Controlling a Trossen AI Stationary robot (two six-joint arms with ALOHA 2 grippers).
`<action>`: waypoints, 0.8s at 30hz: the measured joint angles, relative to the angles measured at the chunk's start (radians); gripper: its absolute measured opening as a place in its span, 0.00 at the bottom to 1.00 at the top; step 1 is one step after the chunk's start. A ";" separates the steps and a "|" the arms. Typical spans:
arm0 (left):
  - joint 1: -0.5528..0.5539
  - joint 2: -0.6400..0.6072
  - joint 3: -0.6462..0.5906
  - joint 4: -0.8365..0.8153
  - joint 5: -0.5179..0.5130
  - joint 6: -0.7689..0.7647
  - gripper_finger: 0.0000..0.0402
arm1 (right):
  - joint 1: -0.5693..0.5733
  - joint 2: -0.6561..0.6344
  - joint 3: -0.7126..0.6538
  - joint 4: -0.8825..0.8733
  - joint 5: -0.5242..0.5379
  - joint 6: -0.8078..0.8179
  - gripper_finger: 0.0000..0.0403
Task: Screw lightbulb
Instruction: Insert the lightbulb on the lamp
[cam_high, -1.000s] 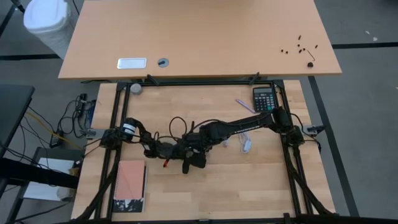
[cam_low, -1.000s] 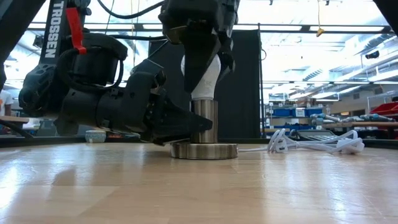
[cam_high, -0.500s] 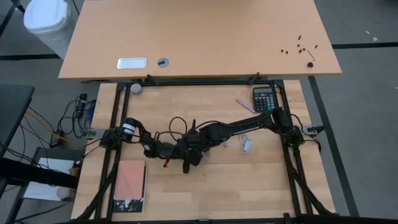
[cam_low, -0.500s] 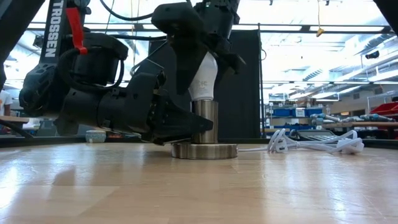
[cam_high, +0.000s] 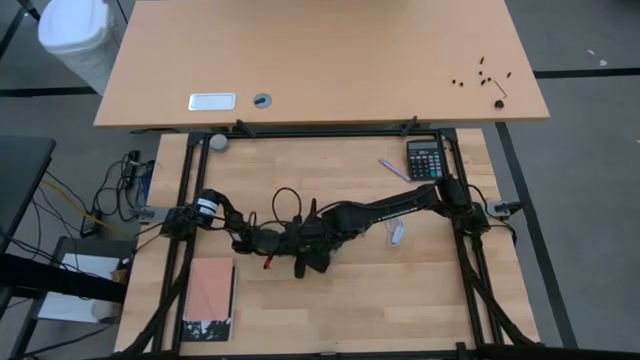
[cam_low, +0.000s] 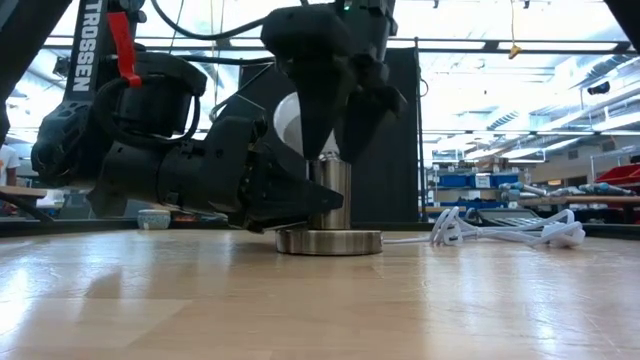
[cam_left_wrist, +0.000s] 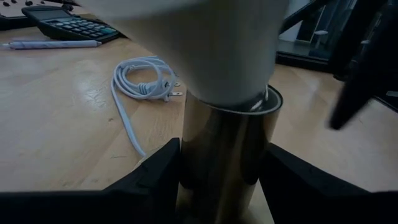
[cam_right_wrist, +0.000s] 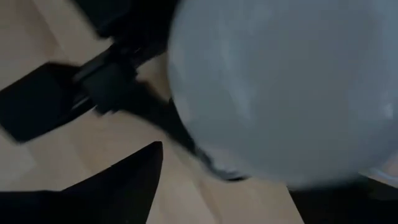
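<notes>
Near the middle of the low view, you are seeing the lightbulb (cam_low: 297, 122) sitting in a metal socket (cam_low: 328, 195) on the wooden surface (cam_low: 320, 300). Your left gripper (cam_left_wrist: 217, 171) is clamping the socket's cylinder. Your right gripper (cam_low: 335, 130) is straddling the lightbulb from above, fingers spread wide around it.

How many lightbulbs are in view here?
1: the lightbulb sits atop the metal socket mid-table, which the left claw grips; the right claw is over it. None else visible, though others could be hidden.
</notes>
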 joint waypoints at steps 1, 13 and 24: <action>0.000 0.000 0.000 -0.002 0.000 0.000 0.48 | 0.000 0.000 0.001 -0.001 -0.015 -0.003 0.81; 0.000 0.001 -0.001 0.001 0.001 0.000 0.48 | 0.034 -0.091 0.008 -0.091 0.019 0.001 0.83; -0.002 0.002 -0.001 0.001 0.001 0.000 0.48 | 0.082 -0.140 0.009 -0.103 0.221 -0.101 0.82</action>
